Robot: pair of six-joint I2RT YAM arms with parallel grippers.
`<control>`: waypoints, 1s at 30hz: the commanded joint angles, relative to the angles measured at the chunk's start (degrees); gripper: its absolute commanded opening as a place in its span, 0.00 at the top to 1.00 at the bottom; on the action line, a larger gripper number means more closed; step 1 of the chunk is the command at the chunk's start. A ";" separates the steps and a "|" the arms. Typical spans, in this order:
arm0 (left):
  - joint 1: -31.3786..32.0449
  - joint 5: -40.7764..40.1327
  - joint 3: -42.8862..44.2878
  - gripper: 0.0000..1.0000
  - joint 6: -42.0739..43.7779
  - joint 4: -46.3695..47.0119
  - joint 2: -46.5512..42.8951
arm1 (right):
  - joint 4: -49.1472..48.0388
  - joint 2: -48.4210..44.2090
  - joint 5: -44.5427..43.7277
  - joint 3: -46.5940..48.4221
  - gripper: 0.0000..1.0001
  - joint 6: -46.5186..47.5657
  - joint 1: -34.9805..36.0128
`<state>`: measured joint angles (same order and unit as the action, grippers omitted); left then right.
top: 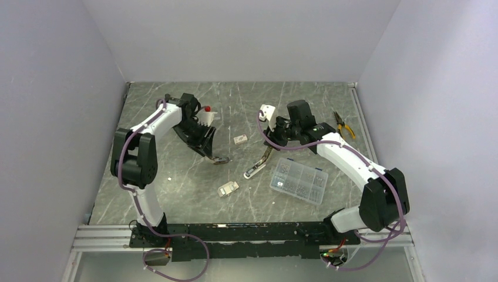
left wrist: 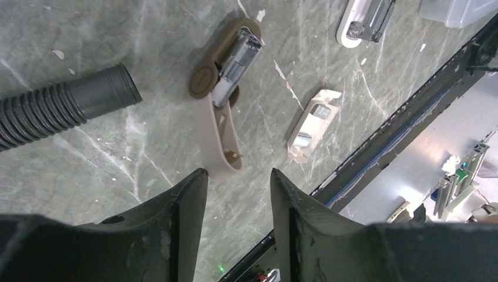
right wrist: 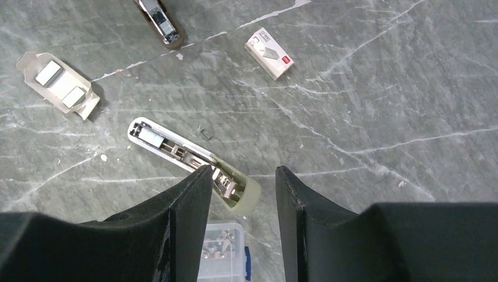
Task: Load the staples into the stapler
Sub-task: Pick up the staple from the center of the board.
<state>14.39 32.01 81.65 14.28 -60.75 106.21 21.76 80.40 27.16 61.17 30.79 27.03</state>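
Note:
The stapler (right wrist: 176, 150) lies opened on the table, its silver channel facing up, white at one end and olive at the other. It also shows in the top view (top: 255, 170) and the left wrist view (left wrist: 363, 22). My right gripper (right wrist: 244, 170) hangs open over its olive end, with the left fingertip (right wrist: 199, 176) overlapping the channel and nothing gripped. Staples (right wrist: 48, 73) sit as two strips in a torn-open carton (top: 228, 188). My left gripper (left wrist: 238, 173) is open and empty, just short of a second, tan stapler (left wrist: 222, 94).
A closed staple box (right wrist: 269, 53) lies beyond the stapler. A clear compartment box (top: 298, 180) of metal bits sits under my right arm. Pliers (top: 345, 125) lie far right. A black ribbed hose (left wrist: 64, 106) lies beside the tan stapler. One loose staple (right wrist: 205, 134) is on the table.

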 commanded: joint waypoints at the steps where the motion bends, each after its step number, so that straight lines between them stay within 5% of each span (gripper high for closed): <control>1: 0.22 1.35 2.19 0.53 -2.39 1.23 3.12 | -1.90 0.15 0.69 -0.11 0.53 -0.36 -0.44; 8: 0.18 -0.08 2.23 0.47 -3.71 3.02 3.86 | -1.98 -0.29 0.98 -0.35 0.53 -0.36 -0.66; 30: 0.32 1.02 0.20 0.97 -0.69 5.22 -1.06 | -1.86 -0.72 0.54 -0.03 0.54 -0.12 -1.00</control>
<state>14.33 32.27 82.37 12.23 -57.67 110.69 21.76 80.66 27.16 61.10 30.79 26.48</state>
